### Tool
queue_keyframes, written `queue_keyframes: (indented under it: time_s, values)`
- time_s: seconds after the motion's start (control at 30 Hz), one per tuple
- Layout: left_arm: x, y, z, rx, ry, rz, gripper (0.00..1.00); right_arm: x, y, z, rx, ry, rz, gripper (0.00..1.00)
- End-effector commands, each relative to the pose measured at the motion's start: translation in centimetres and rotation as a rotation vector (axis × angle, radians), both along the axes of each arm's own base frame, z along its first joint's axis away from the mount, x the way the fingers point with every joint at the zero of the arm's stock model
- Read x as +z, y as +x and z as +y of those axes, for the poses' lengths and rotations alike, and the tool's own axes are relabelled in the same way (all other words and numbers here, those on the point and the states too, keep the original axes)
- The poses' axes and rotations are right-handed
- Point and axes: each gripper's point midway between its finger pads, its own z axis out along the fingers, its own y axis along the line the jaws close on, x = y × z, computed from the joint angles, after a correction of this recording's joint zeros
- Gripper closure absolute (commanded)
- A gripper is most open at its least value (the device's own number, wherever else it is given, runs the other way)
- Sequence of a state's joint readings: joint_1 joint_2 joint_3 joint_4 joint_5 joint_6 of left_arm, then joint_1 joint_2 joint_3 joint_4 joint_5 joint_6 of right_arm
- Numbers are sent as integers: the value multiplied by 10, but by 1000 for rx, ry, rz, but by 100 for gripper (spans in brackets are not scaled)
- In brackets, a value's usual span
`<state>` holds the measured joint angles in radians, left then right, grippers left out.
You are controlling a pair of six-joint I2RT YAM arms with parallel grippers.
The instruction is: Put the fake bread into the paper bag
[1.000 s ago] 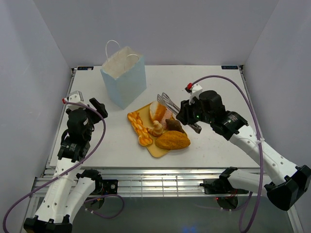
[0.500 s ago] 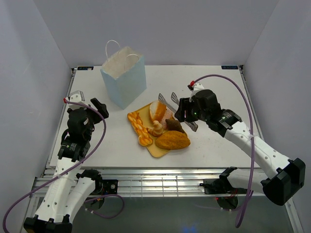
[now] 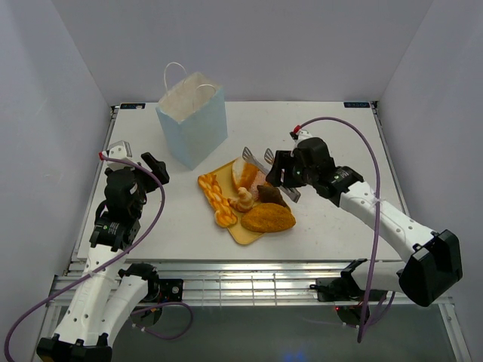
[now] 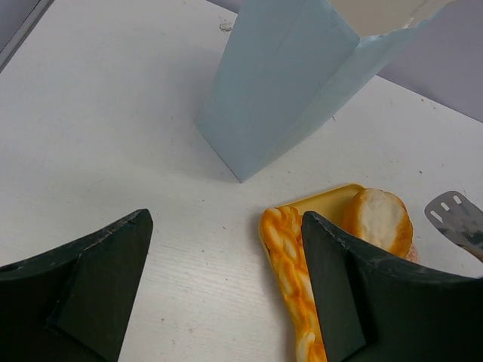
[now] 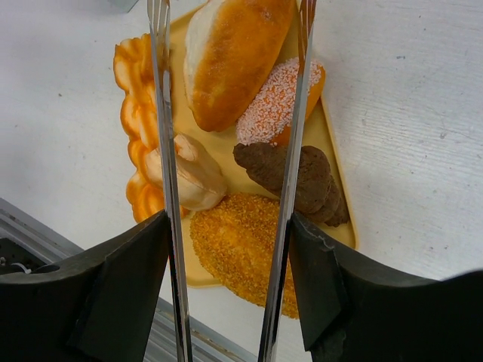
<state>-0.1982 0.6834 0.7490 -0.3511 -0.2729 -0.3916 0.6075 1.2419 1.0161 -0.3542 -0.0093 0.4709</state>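
bread lies dead ahead under the spread tongs

we see the right claw (image 5: 230,226) clamped on the handle end of the metal tongs (image 5: 166,151), whose two blades stand apart and reach forward over the yellow tray (image 3: 243,235). all the fake bread (image 3: 253,197) we can find lies heaped on that tray, near the middle of the tabletop (image 3: 332,128). none shows in the paper bag (image 3: 195,124), whose inside is mostly hidden from us.

in the right wrist view the white-orange loaf (image 5: 230,56) lies between the two blades, its long axis nearly along them and leaning a little across. the pinkish piece (image 5: 275,105) touches its side, and the dark brown roll (image 5: 294,177) lies closer to the claw. so we judge the coming move to be a short drop and a squeeze across the loaf's narrow width, not a sideways reach.

the bag stands upright beyond and left of the tray, apart from it, so the carry would run leftward and away from the bases. the left claw (image 4: 225,226) hangs open with nothing in it, on the near side of the bag, farther from the bread than the right one.
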Motion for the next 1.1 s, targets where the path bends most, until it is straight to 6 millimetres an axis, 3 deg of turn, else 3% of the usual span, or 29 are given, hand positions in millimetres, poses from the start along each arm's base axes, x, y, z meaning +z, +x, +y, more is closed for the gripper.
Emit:
queue_keyframes:
  time_s: [0.0, 0.57, 1.07]
  values:
    - [8, 0, -2, -15, 1, -20, 10, 11, 10, 10, -7, 75, -28, 32]
    - [10, -1, -4, -27, -3, -28, 10, -25, 13, 17, -27, 79, 68, 30]
    - [12, -2, -4, -31, -7, -37, 10, -31, 16, 42, 34, 175, 103, 34]
